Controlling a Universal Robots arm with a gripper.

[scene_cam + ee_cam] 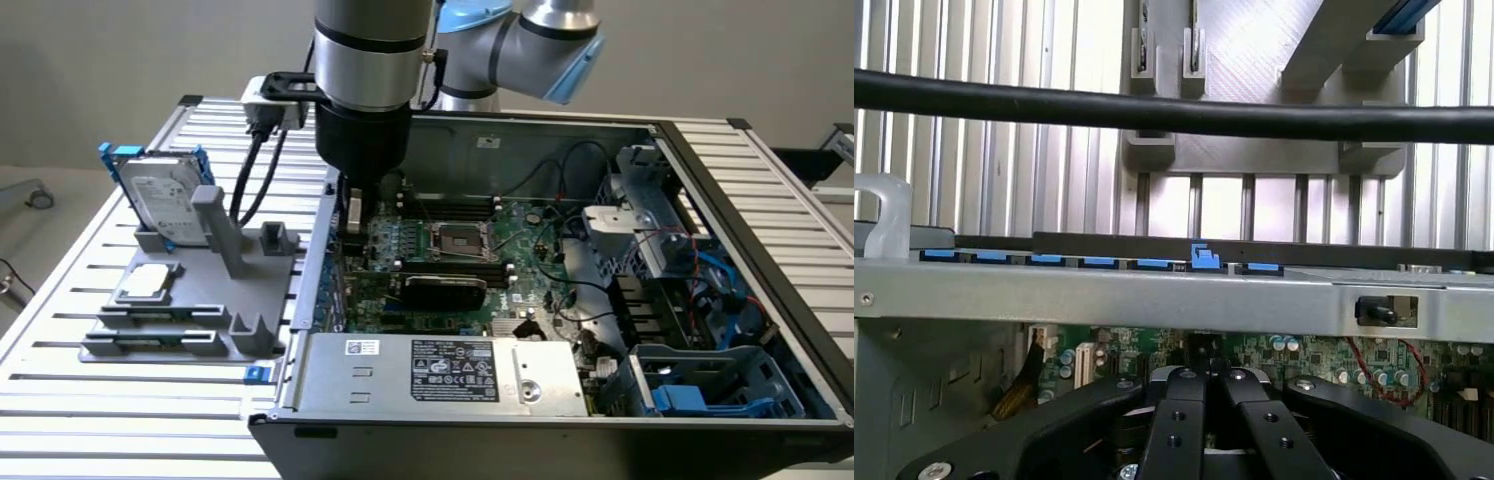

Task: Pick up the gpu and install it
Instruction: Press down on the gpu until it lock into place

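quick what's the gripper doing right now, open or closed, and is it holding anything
Gripper: closed, down inside the open computer case over the motherboard; whether the gpu is between its fingers cannot be told.

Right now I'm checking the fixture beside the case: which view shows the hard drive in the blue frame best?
The exterior view: the hard drive stands upright on the grey fixture at that view's left. The wrist view catches just a blue edge, likely its frame.

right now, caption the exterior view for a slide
Shut gripper lowered into the open black computer case beside its green motherboard.
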